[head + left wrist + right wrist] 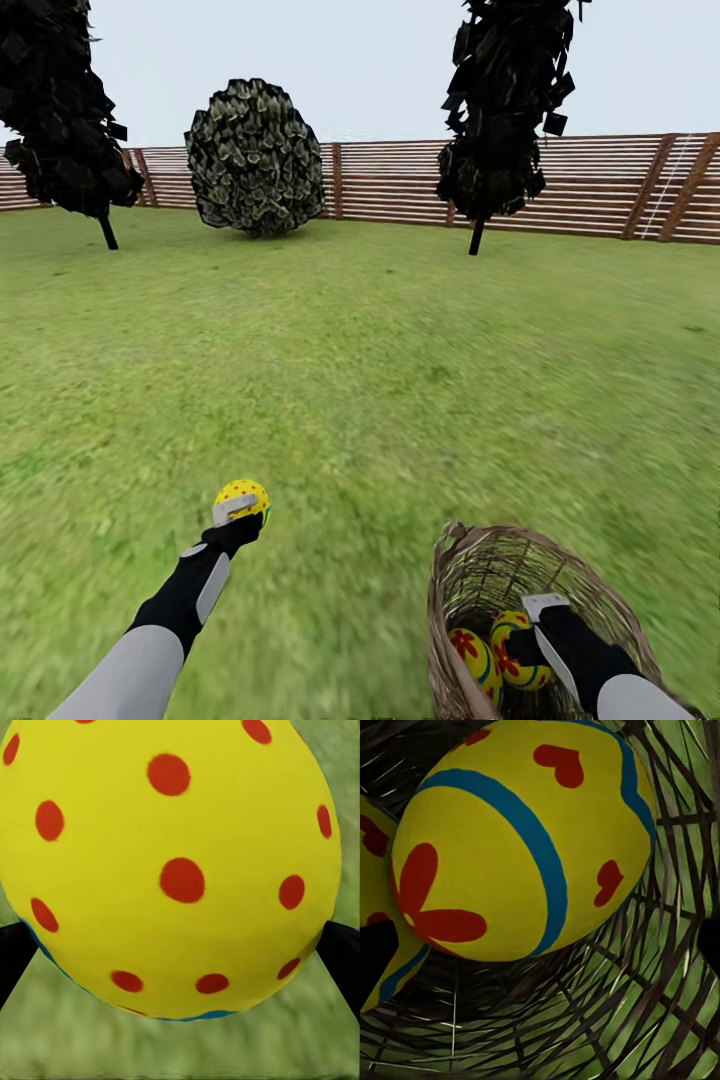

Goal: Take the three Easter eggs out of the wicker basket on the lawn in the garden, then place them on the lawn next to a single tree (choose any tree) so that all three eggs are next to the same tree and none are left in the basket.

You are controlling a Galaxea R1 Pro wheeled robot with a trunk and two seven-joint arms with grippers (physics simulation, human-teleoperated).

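My left gripper [240, 508] is shut on a yellow Easter egg [243, 491] with red dots, held just above the lawn [380, 380]. In the left wrist view that egg [169, 862] sits between both black fingers [13, 956]. The wicker basket [470, 575] stands on the grass at the near right. Two more yellow eggs [478, 660] [515, 650] lie inside it. My right gripper [535, 625] reaches into the basket and stands open around the egg [521, 840] with a blue band and red hearts, with a gap at one finger [709, 937]. Two trees are in view.
A brown slat fence [600, 185] closes the far side of the garden. Before it stand two black-leaved trees on thin stems [65, 110] [510, 100] and a round leafy bush [255, 160]. Wide grass lies between me and them.
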